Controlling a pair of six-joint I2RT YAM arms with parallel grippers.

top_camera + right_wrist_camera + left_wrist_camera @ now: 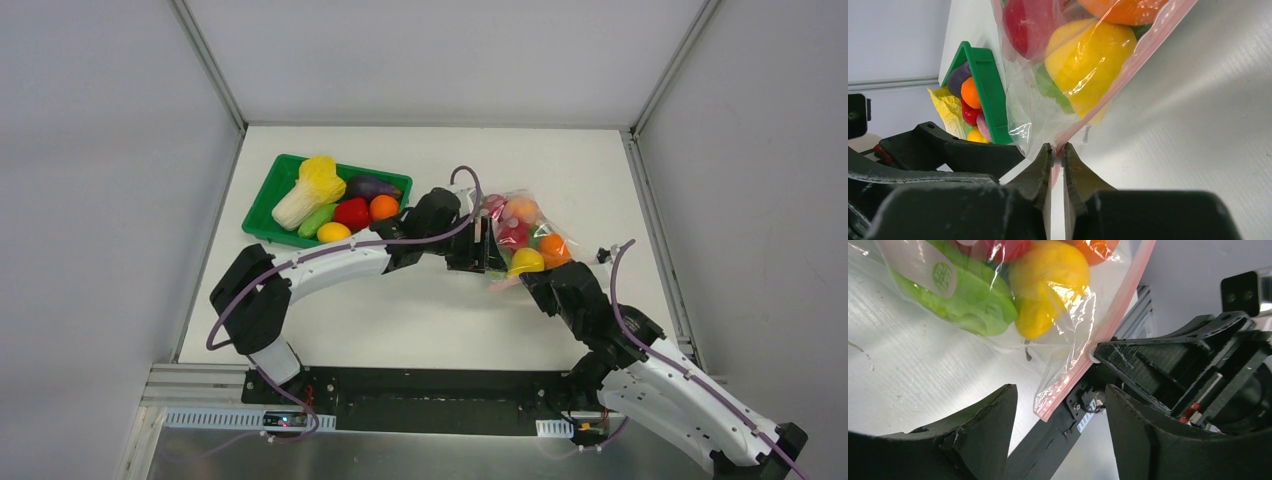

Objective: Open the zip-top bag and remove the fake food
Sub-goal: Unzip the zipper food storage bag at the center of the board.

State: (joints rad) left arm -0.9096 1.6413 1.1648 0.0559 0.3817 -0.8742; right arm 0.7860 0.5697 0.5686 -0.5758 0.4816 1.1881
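Opening is the step in hand, and none of the food is out yet. The zip-top bag [520, 235] lies on the table [420, 320] right of centre, filled with the fake food: a yellow fruit [1088, 55], a red one [1028, 25], an orange [1123, 7] and green leaves [973, 305].

The right gripper [1058, 150] is clenched on the pink zip strip [1128, 70] at the bag's near edge, jaws pressed together with only the strip between them. The left gripper [1060, 392] is released, its jaws standing well apart on either side of the bag's free corner and touching nothing that I can make out.

From the left wrist view the strip looks unparted, though I cannot tell this for its whole length.

By my reading, the next move needs the left jaws to close on the opposite lip of the mouth, just beside the right gripper's hold, taking one layer of plastic only. The two arms can then draw apart to split the seal. Catching both layers would leave the seal closed.

The green tray [262, 205] of other produce sits well to the left, apart from the bag.
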